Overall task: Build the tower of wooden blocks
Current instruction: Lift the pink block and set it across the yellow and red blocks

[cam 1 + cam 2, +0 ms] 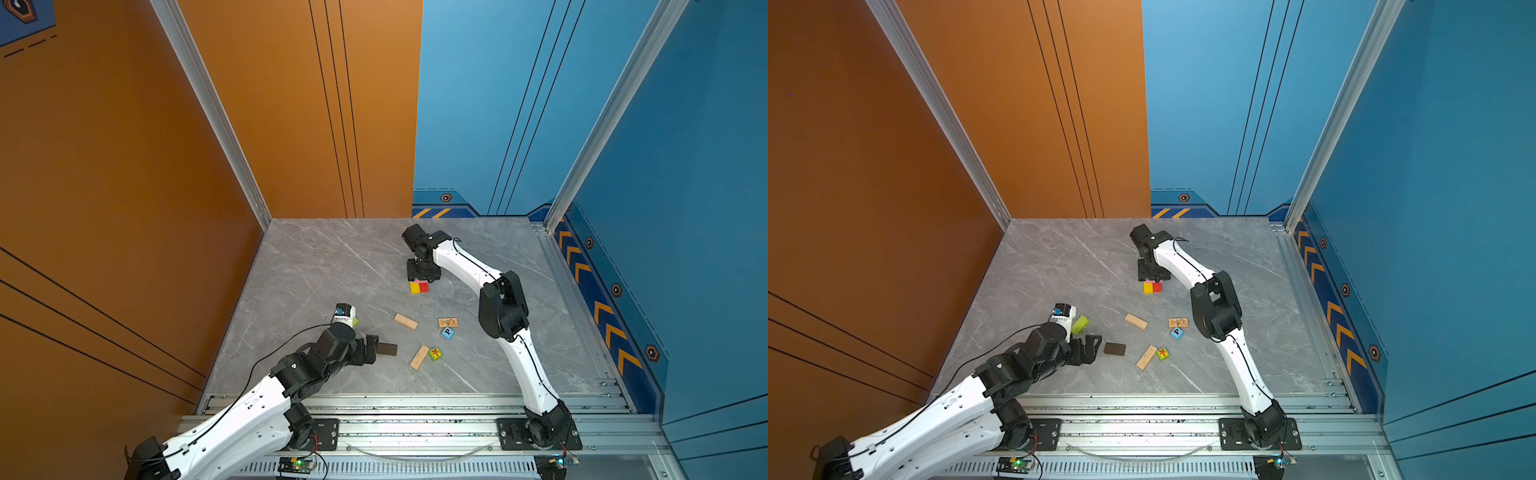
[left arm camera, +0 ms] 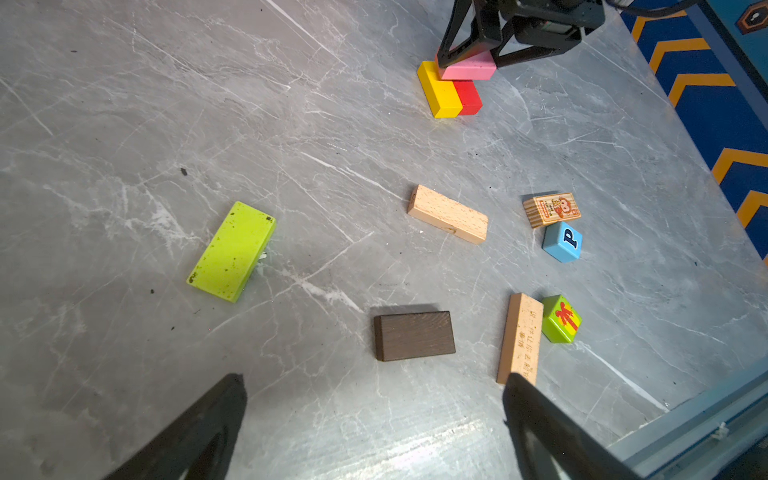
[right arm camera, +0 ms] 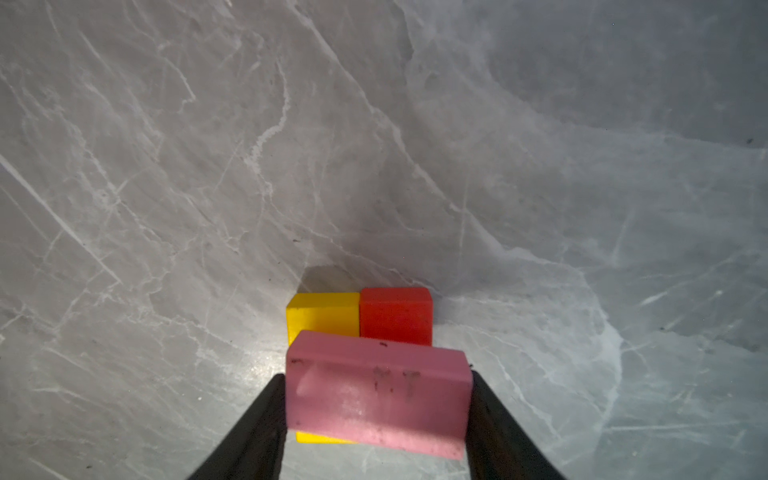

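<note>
I am working on the second layer of the tower. The right fingers (image 3: 266, 415) are clamping the pink block (image 3: 376, 399) by its short ends and holding it crosswise over the yellow block (image 3: 322, 313) and red block (image 3: 395, 313), which are lying flat and touching side by side on the desk (image 2: 124, 124) as the base. From the left wrist view the pink block seems to be sitting on them or just above; I cannot tell which. It is sitting towards one end of the pair and looks slightly skewed.

Next, I am judging, I need to square it to the base, lower it until it bears on both blocks, then part the fingers gently and lift straight up without dragging it.

The left fingers (image 2: 208, 419) are standing wide apart and holding nothing, with the dark brown block (image 2: 414, 336) lying just ahead of them, a likely next pick. The lime block (image 2: 232, 251), two tan blocks (image 2: 448, 214) (image 2: 519, 338), the blue P cube (image 2: 563, 242), the green cube (image 2: 561, 319) and a printed block (image 2: 550, 209) are waiting loose on the desk, well apart from the base.
</note>
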